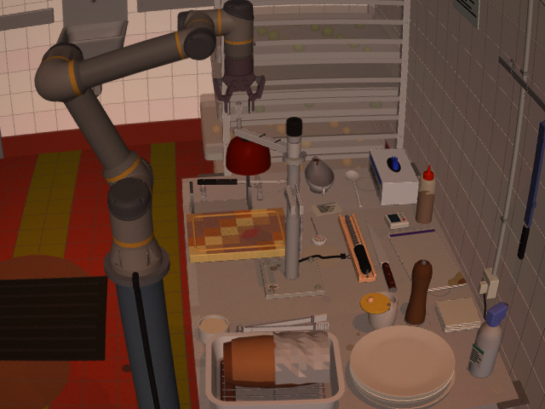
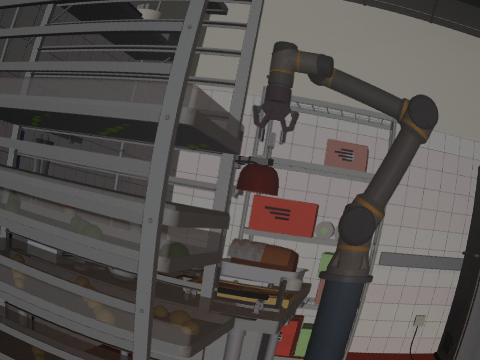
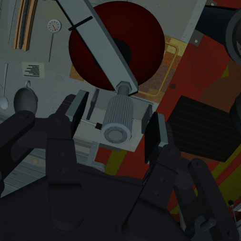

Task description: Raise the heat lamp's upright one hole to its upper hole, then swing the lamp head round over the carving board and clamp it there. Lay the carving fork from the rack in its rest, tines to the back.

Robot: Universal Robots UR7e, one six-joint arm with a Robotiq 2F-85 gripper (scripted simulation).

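Observation:
The heat lamp stands at the middle of the counter on a grey upright [image 1: 292,207] with a black cap. Its arm reaches left and carries the red lamp head [image 1: 248,155] above the back edge of the chequered carving board [image 1: 235,233]. A ribbed clamp knob [image 3: 117,119] stands up from the end of the arm. The carving fork [image 1: 229,181] lies across its rack behind the board, black handle to the left. My gripper [image 1: 239,105] is just above the knob, astride it in the wrist camera. It is open and holds nothing.
Behind the counter stands a tall tray rack [image 1: 328,75]. To the right lie an orange rest [image 1: 356,247] with a dark roll, a knife, a pepper mill [image 1: 418,292], a glove box and a sauce bottle. Plates [image 1: 401,365] and a roast tray [image 1: 275,367] sit in front.

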